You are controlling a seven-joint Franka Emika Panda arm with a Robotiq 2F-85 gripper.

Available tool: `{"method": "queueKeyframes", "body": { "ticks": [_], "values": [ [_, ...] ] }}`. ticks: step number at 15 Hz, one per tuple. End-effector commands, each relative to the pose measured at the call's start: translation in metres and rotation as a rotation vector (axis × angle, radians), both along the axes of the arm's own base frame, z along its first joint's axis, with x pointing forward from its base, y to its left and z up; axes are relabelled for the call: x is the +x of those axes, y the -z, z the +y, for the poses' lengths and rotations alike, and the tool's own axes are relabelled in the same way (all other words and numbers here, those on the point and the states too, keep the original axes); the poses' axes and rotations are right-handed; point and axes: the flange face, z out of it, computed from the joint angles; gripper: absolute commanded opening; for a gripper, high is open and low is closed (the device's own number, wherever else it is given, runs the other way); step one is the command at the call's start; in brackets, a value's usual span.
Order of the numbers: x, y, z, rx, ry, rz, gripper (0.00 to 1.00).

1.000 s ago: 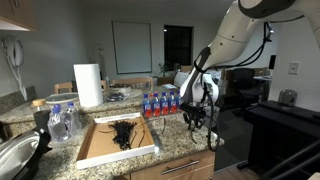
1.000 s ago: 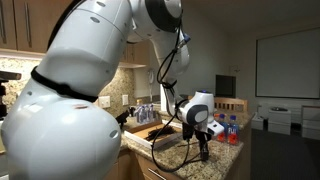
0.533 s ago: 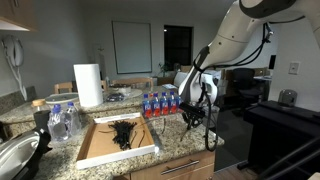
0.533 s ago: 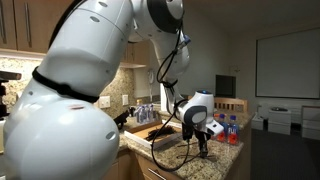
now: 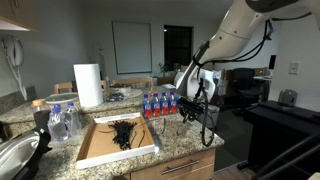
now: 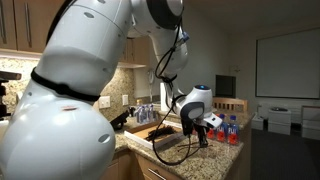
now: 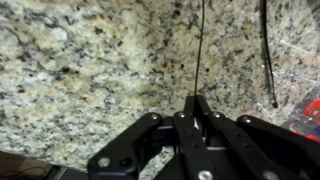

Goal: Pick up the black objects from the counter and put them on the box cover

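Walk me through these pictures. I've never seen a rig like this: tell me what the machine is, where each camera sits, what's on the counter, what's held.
The big white machine is a robot arm with a two-fingered gripper at its end. Two pictures come from cameras standing off in the room, looking at the kitchen from different places. The third camera sits on the arm's wrist and looks past the gripper at the granite counter. On the counter lies a shallow cardboard box cover with a clump of black wiry objects in it. Near it stand a row of small bottles, a paper towel roll and a metal bowl. In the wrist view the gripper is shut on a thin black piece.
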Motion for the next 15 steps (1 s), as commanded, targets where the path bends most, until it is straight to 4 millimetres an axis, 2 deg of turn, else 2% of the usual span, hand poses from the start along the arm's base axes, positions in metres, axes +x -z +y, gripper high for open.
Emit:
{"method": "queueKeyframes", "body": {
  "ticks": [1, 4, 8, 12, 15],
  "values": [
    [-0.001, -0.029, 0.005, 0.03, -0.056, -0.076, 0.01],
    [0.012, -0.056, 0.02, 0.08, -0.116, -0.159, 0.01],
    [0.033, -0.083, 0.058, 0.145, -0.249, -0.239, 0.01],
    [0.042, -0.087, 0.111, 0.191, -0.345, -0.209, 0.01],
    [0.048, -0.09, 0.154, 0.149, -0.398, -0.191, 0.01]
  ]
}}
